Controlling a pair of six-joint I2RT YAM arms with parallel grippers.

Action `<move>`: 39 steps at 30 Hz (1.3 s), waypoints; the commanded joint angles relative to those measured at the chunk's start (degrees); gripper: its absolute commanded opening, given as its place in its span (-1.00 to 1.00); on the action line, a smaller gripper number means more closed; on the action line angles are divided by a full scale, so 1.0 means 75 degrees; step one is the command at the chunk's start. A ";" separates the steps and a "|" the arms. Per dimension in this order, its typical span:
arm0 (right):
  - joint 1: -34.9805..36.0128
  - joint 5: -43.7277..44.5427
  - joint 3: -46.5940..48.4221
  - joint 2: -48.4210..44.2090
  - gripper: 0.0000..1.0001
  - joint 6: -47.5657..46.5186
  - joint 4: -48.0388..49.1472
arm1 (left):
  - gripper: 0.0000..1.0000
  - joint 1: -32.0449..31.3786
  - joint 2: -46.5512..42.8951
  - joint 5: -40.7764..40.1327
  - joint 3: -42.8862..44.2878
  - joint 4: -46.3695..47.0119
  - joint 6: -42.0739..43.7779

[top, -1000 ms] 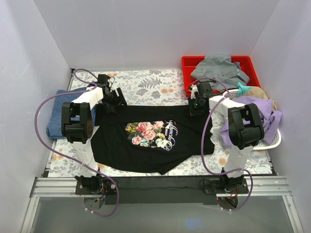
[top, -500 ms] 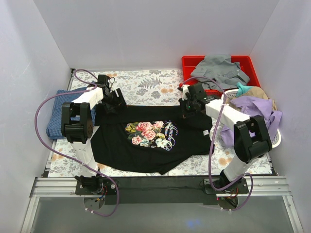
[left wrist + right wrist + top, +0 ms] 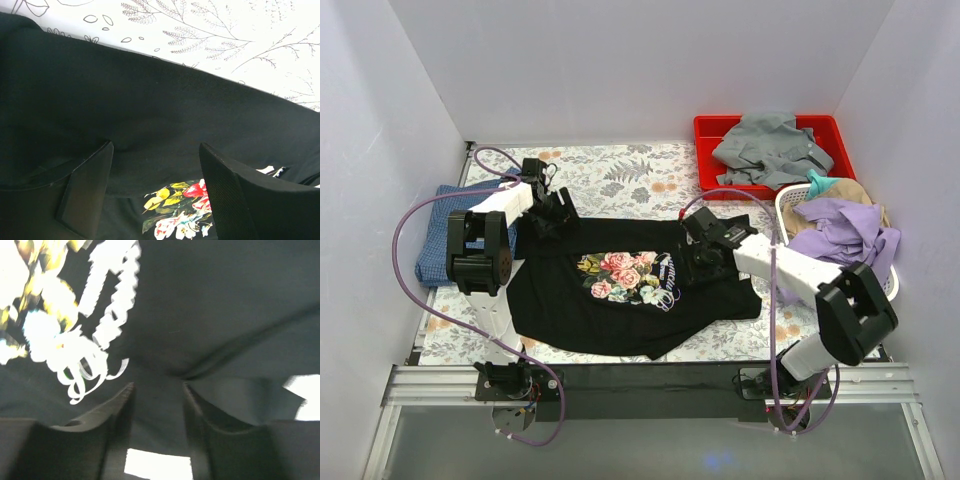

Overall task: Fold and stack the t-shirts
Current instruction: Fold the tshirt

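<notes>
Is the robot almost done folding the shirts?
Not yet. The blue shirt lies at the table's left edge, looking already folded. The black shirt is in hand: its right side looks turned in, and the left gripper and right gripper hang open over it. More folds and the stacking are left.

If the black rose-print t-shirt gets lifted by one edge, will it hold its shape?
Probably not: the black t-shirt with the pink-rose print lies creased, one side folded over, so it should droop. Pushed, it would likely bunch up on the floral tablecloth.
</notes>
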 commanded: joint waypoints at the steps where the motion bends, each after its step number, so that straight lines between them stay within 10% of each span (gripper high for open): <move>1: -0.0035 0.2067 0.0316 -0.0581 0.05 0.0393 -0.0203 | 0.36 -0.0028 -0.0273 -0.0191 -0.0100 -0.0073 0.0126; 17: -0.1558 0.2222 0.1430 0.1937 -0.09 -0.0756 0.1122 | 0.36 -0.0051 -0.0449 -0.0237 -0.0287 -0.0096 0.0125; 39: -0.1336 0.2187 -0.0386 -0.0498 -0.17 0.0474 -0.0707 | 0.35 -0.0051 -0.0120 -0.0203 -0.0193 -0.0120 0.0219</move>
